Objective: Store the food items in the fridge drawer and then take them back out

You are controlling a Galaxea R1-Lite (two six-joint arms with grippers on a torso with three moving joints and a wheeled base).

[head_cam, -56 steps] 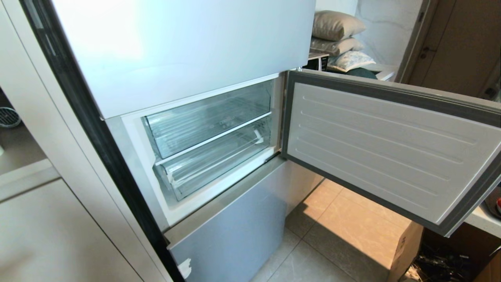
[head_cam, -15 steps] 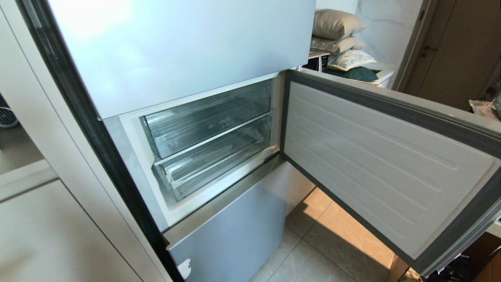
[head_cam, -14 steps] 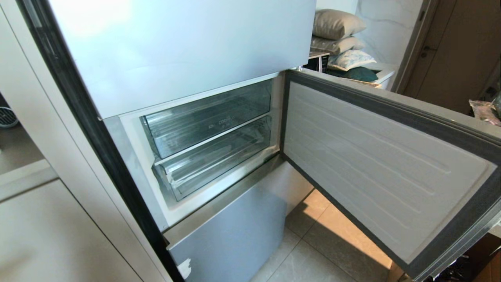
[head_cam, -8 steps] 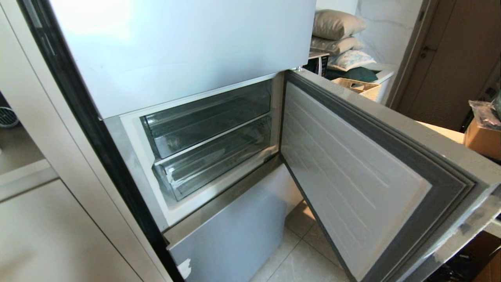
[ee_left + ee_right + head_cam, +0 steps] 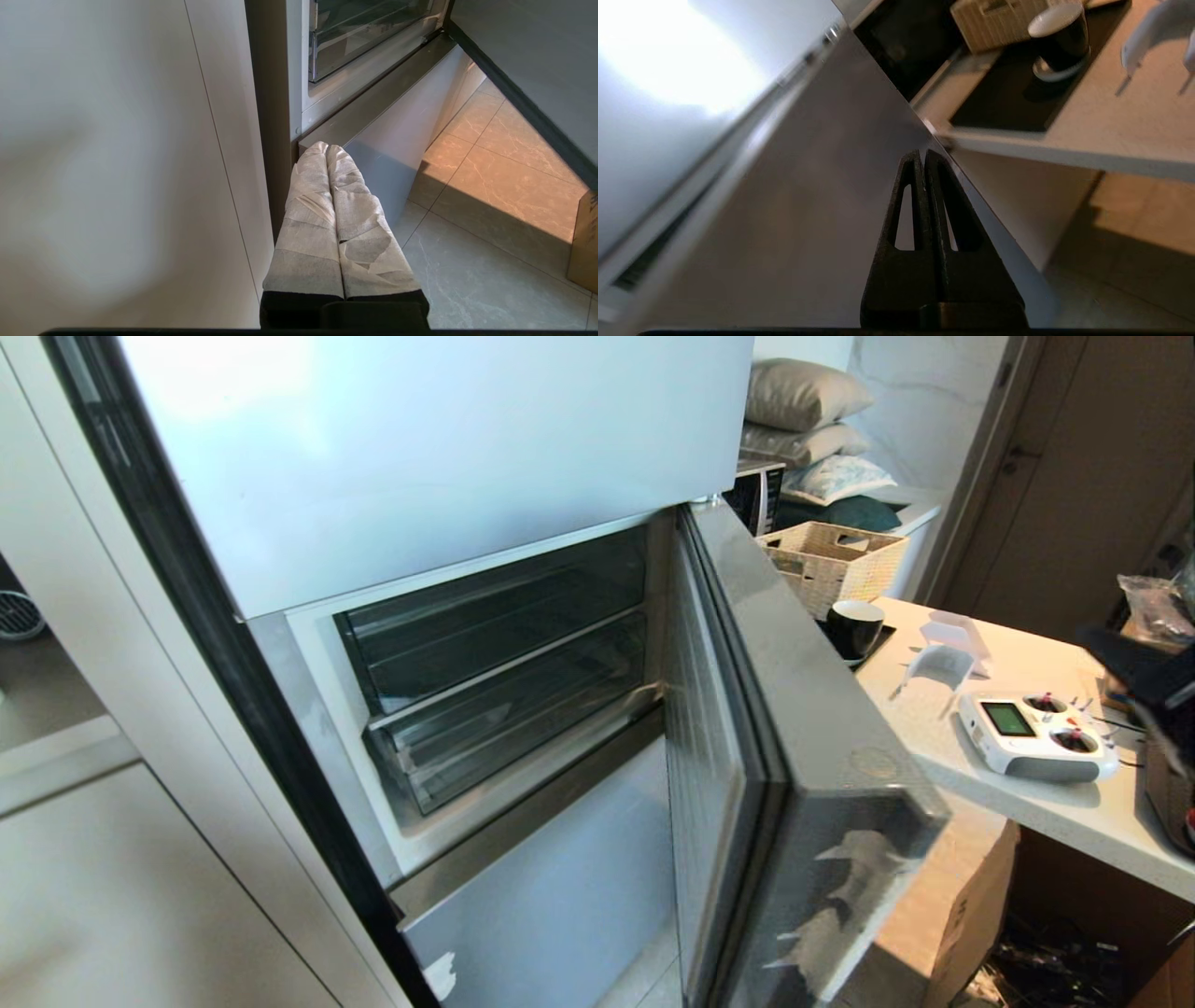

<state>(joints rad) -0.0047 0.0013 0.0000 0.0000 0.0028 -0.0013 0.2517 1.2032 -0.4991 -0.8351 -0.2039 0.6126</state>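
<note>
A blurred dark arm shape [image 5: 1153, 686] was cut off at the head view's right edge.

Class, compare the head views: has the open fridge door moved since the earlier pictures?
Yes. The fridge door has swung toward closing, in toward the clear drawers; the fixed upper door has kept its place, and the counter behind now shows.

The fridge drawer [image 5: 509, 733] in front of me is a wide, shallow, clear plastic tray with a thick transparent front lip. It sits pushed in, level, as the lower of two clear drawers in the open middle compartment. I see no food inside it; the fruit is nowhere in my views.
</note>
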